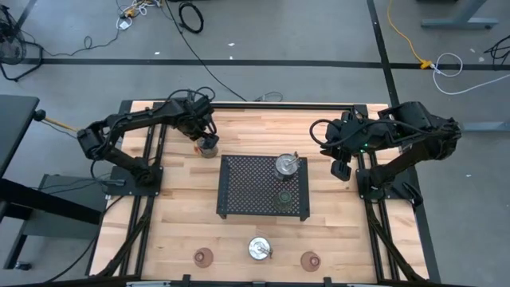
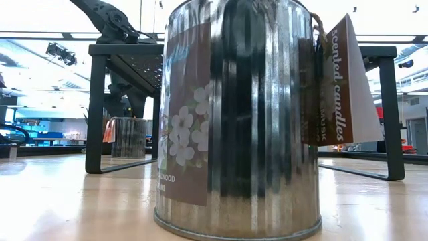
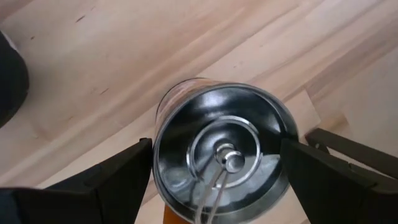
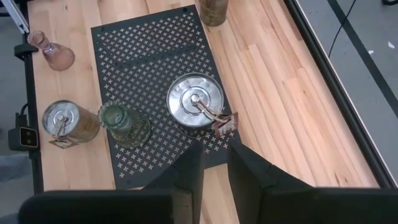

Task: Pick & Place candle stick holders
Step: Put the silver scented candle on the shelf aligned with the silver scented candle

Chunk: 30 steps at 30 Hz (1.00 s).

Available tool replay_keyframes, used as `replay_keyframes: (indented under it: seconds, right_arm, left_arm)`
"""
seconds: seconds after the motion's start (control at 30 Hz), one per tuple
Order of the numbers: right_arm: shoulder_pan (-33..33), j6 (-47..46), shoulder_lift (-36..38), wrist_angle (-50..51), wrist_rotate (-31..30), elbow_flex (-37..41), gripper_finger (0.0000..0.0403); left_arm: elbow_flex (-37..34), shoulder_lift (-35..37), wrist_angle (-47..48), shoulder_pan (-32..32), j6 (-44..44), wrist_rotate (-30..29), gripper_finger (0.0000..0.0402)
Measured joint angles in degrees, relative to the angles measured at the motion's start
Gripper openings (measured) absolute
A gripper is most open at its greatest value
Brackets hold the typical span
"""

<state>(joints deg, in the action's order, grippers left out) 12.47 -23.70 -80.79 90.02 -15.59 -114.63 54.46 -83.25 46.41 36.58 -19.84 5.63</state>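
silver cups upright | green glass on tray | brown glasses near edge

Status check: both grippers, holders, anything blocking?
Left gripper open, fingers either side of a silver holder behind the tray, not closed on it. Right gripper idle beside the tray. Silver holder and green holder on tray. Nothing blocking.

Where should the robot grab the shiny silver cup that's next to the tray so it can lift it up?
Probably by its round side wall, coming straight down from above. The silver cup stands upright on the table, and the left gripper already hangs over it with one finger on each side. The wall is straight, so squeezing across the middle should hold. The wick inside stays clear.
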Motion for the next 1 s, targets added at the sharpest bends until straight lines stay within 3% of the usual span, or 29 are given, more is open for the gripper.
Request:
replay_keyframes:
  seconds: [1.0]
  right_arm:
    - [0.0, -1.3, 0.0, 0.0, 0.0, 0.0, 0.0073]
  left_arm:
    - [5.9, -2.4, 5.7, 0.1, 2.3, 1.5, 0.0355]
